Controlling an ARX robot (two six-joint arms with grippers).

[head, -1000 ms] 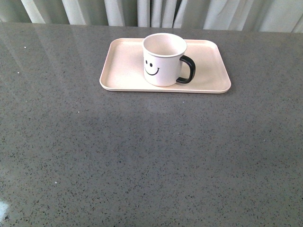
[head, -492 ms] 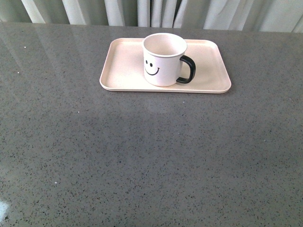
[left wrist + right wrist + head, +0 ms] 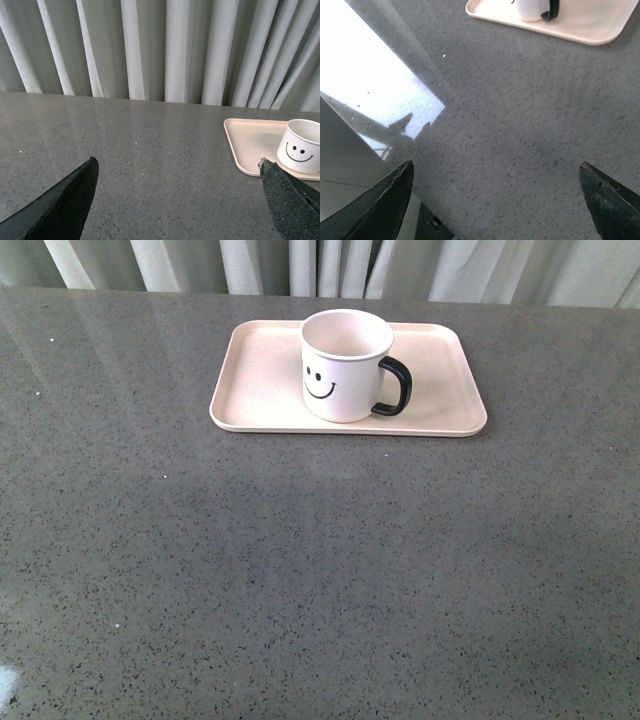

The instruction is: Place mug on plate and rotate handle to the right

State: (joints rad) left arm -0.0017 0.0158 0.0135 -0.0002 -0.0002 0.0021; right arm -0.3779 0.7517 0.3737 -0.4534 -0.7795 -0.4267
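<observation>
The white mug (image 3: pixel 345 365) stands upright on the pale pink plate (image 3: pixel 260 390) at the far middle of the table, smiley face toward me. Its black handle (image 3: pixel 394 387) points to the right. Neither gripper shows in the front view. My left gripper (image 3: pixel 177 170) is open and empty over bare table, with the plate (image 3: pixel 250 142) and mug (image 3: pixel 301 152) off to one side. My right gripper (image 3: pixel 495 172) is open and empty near the table's edge, far from the plate (image 3: pixel 590 22) and the mug (image 3: pixel 532 9), whose handle (image 3: pixel 552 10) shows.
The grey speckled table (image 3: pixel 320 570) spreads wide in front of the plate. Pale curtains (image 3: pixel 320 265) hang behind its far edge. In the right wrist view a bright reflection (image 3: pixel 365 75) lies by the table's edge (image 3: pixel 380 150).
</observation>
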